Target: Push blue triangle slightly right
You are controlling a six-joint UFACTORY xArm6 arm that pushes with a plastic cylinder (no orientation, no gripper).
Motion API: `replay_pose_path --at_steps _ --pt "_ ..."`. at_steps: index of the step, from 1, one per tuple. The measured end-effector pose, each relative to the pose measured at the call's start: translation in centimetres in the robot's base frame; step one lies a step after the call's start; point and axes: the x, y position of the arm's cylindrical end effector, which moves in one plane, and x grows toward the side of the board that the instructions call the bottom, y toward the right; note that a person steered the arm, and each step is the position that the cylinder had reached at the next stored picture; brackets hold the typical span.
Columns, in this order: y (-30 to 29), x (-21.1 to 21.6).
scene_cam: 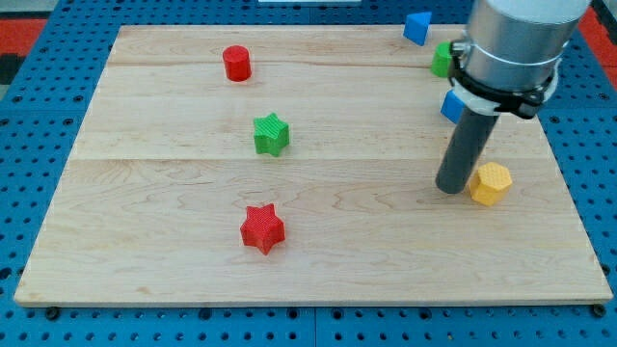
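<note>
A blue block (416, 27), which looks like the triangle, sits at the board's top edge, right of centre. A second blue block (450, 106) is partly hidden behind my rod, so its shape is unclear. My tip (450, 189) rests on the board at the right, just left of a yellow hexagon (491, 183) and almost touching it. The tip is well below the blue block at the top edge and just below the half-hidden one.
A green block (441, 60) is partly hidden by the arm near the top right. A red cylinder (236, 64) sits at the top left, a green star (272, 134) in the middle and a red star (262, 228) below it. The wooden board (145, 241) lies on a blue pegboard.
</note>
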Motion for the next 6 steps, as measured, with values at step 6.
replay_pose_path --at_steps 6 --pt "-9.7 -3.1"
